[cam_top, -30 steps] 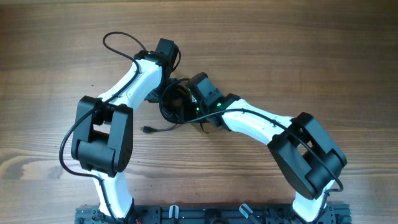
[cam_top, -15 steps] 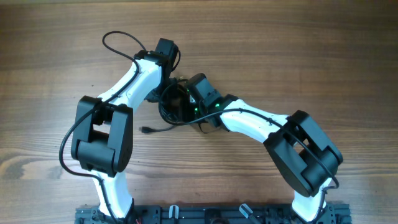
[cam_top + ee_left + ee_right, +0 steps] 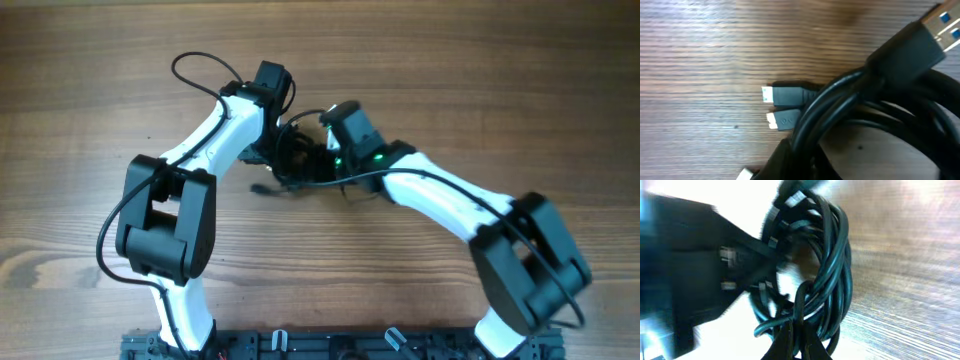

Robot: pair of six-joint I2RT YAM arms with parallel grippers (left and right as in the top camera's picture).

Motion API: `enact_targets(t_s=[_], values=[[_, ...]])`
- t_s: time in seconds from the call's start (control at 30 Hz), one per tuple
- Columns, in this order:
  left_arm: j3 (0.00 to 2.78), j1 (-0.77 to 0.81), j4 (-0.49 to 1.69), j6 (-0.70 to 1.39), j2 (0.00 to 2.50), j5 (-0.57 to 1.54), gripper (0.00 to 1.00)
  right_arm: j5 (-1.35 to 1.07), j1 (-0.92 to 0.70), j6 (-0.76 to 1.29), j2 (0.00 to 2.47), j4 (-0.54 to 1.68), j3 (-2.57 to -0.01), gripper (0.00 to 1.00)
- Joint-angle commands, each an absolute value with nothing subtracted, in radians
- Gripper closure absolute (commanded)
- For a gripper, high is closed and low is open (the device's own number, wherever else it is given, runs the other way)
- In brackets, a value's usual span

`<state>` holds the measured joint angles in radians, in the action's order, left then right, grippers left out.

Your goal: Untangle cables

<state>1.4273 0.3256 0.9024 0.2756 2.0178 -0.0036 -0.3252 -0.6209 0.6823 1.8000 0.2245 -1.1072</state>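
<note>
The cables (image 3: 293, 166) form a knotted black bundle between both arms, lifted a little off the wooden table (image 3: 480, 90). In the right wrist view my right gripper (image 3: 799, 331) is shut on one strand at the bottom of the coiled cables (image 3: 827, 265). The left wrist view has my left gripper (image 3: 840, 161) nearly shut at the coiled cables (image 3: 850, 95). A large USB plug (image 3: 932, 27) sticks out at the upper right. Two small connectors (image 3: 780, 95) lie side by side on the wood. Overhead, my left gripper (image 3: 279, 147) and right gripper (image 3: 310, 152) meet at the bundle.
A loose cable end (image 3: 262, 188) trails left of the bundle on the table. The left arm's own black wire (image 3: 190, 68) loops above its forearm. The dark body of the left arm (image 3: 695, 265) fills the left of the right wrist view.
My right gripper has shut on a strand and its arm has swung up and to the right. The bundle and its loose end were drawn up the table with it. The left gripper tightened slightly.
</note>
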Motion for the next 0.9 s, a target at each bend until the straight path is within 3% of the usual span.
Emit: enact_targets(t_s=[0.0,0.23,0.43,0.77,0.8,0.87], values=[[1.424,0.316,0.902,0.277,2.046,-0.036,0.93,-0.338,-0.601,0.565,1.668,0.212,-1.113,0.96],[1.424,0.316,0.902,0.278,2.046,-0.073,0.94,-0.338,-0.564,0.498,1.607,0.258,-1.113,0.96],[1.424,0.316,0.902,0.276,2.046,-0.081,0.95,-0.420,-0.450,0.614,1.564,0.240,-1.113,0.96],[1.424,0.316,0.902,0.239,2.046,-0.106,0.94,-0.479,-0.348,0.628,1.565,0.301,-1.111,0.96],[1.424,0.317,0.902,0.239,2.046,-0.106,0.94,-0.480,-0.349,0.628,1.565,0.308,-1.109,0.94],[1.424,0.317,0.902,0.240,2.046,-0.106,0.94,-0.479,-0.355,0.628,1.565,0.327,-1.103,0.81]])
